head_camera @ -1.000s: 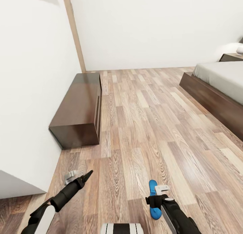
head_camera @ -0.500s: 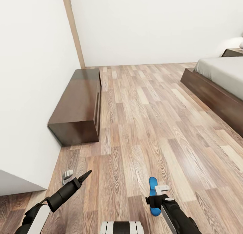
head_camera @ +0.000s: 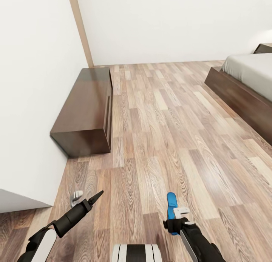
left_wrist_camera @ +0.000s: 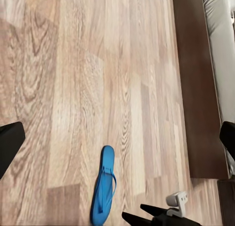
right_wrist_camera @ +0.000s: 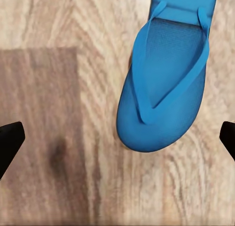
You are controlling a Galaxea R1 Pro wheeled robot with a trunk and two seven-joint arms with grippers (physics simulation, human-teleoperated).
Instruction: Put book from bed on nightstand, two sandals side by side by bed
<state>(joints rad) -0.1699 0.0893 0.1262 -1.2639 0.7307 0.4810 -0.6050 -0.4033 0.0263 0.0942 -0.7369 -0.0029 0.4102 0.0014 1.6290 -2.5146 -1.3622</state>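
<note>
One blue sandal [right_wrist_camera: 164, 84] is seen lying flat on the wood-plank floor [head_camera: 162, 133], sole down, straps up, directly under the right end effector [head_camera: 176, 213]. In the right wrist view both fingertips sit wide apart at the frame edges with nothing between them: the right end effector is open and empty. The left end effector [head_camera: 81, 200] hangs over bare floor; its fingers appear spread in the left wrist view, though the head view is too small to confirm.

The bed [head_camera: 249, 84] lies well apart, across the floor. A low dark dresser [head_camera: 85, 110] stands against the wall.

Handling, judged: the sandal is likely light, thin and flexible, prone to bending if pinched at one end. A hold across the sole edge near the strap junction, or on the strap [right_wrist_camera: 147, 96] itself, is thought safest.
</note>
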